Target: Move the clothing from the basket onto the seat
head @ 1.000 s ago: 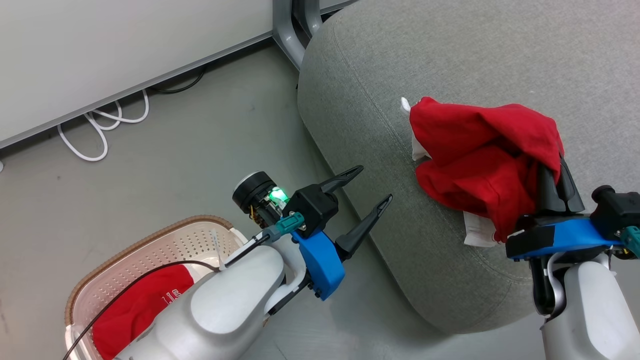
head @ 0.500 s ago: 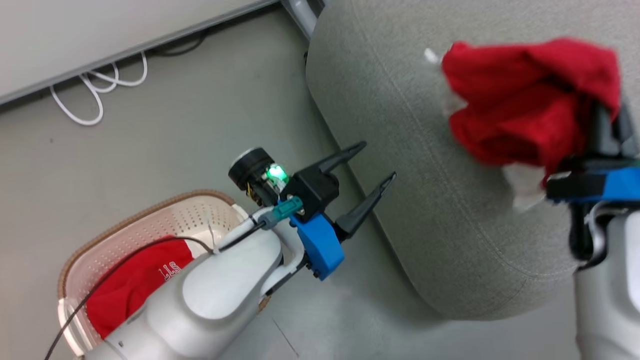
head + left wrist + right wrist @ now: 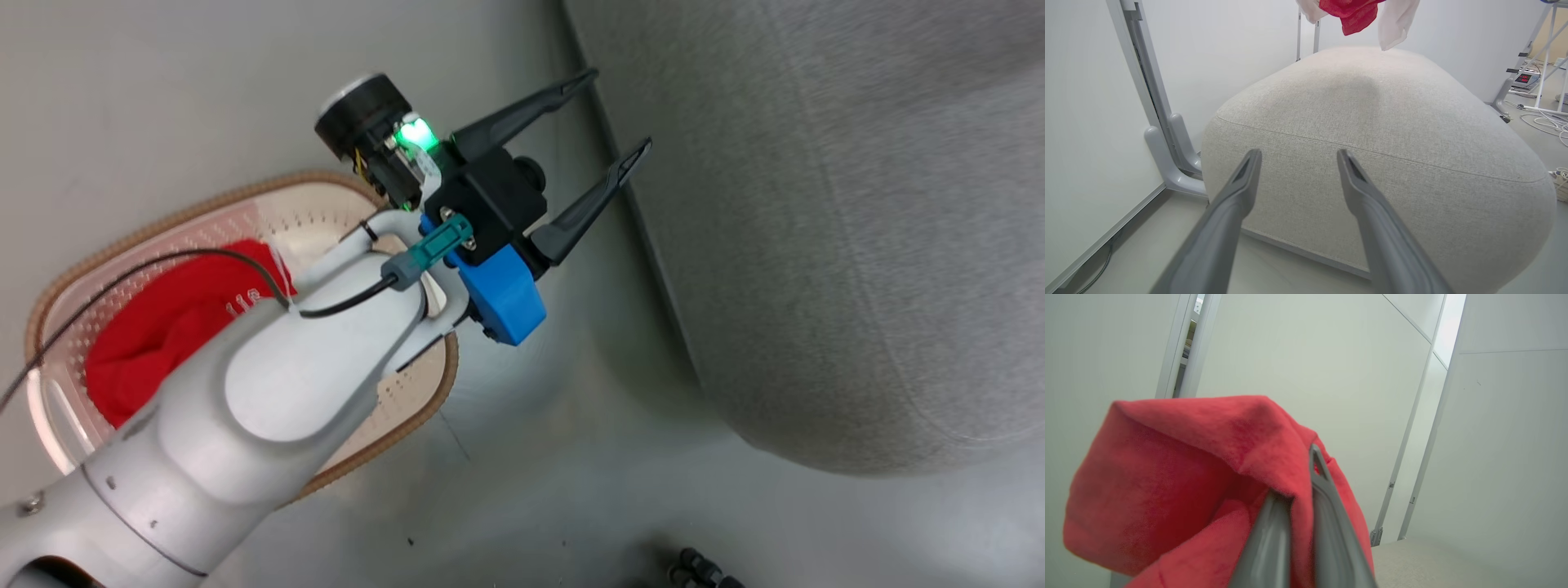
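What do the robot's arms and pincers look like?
The left pincer has two long, tapering dark grey fingers on a black block with a blue bracket. A black cable with a teal plug runs over the glossy pale grey forearm; a green light glows beside a black cylinder. The right pincer shows matching dark grey fingers.
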